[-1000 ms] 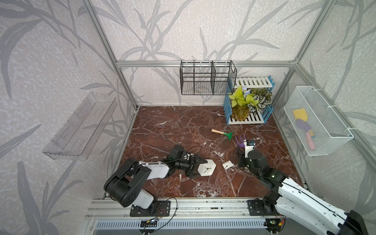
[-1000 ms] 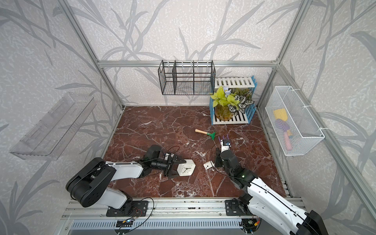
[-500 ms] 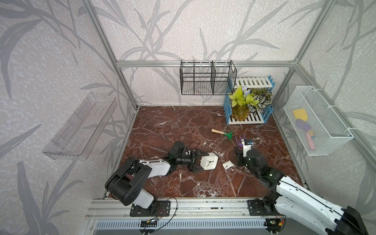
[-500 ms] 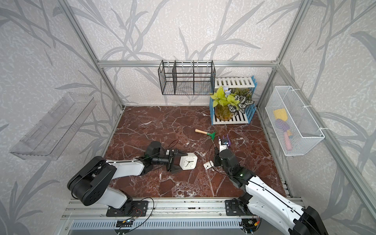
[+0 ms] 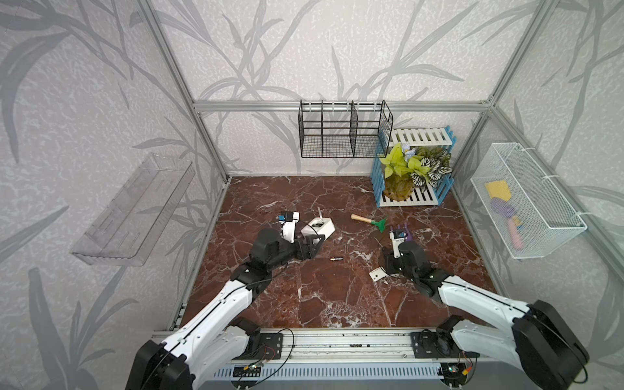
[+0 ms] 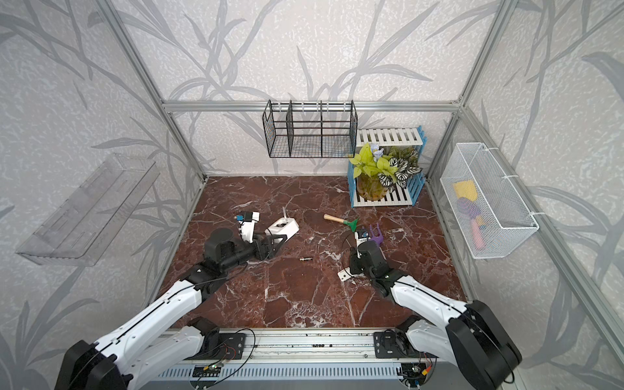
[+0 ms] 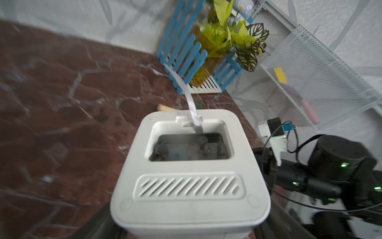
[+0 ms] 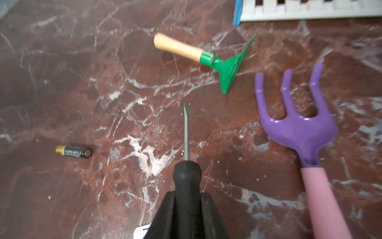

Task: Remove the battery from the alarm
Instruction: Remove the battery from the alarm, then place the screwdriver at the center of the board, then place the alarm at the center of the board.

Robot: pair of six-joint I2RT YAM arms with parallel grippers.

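Battery (image 5: 336,259) is out of the alarm (image 5: 318,227), loose on the desk (image 5: 337,304) between both arms, long axis crosswise, nearer the left pincer (image 5: 310,244), which is clamped wide on the tilted alarm. Right pincer (image 8: 187,194) is clamped on the screwdriver (image 8: 186,132). Battery: smooth dark cylinder, gold end, likely rolls. Alarm: matte white plastic, rounded corners, open dark recess, white ribbon (image 7: 191,103). Desk: glossy veined marble.

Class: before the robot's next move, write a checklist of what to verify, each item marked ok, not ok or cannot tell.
1. Small dark cylindrical battery out of the white square alarm clock, lying on the marble table: ok.
2. Left gripper clamps the clock: ok.
3. Right gripper grips the black-handled screwdriver: ok.
4. Clock's dark back recess empty: cannot tell, blurred.
5. Flat white cover plate off the clock: ok.
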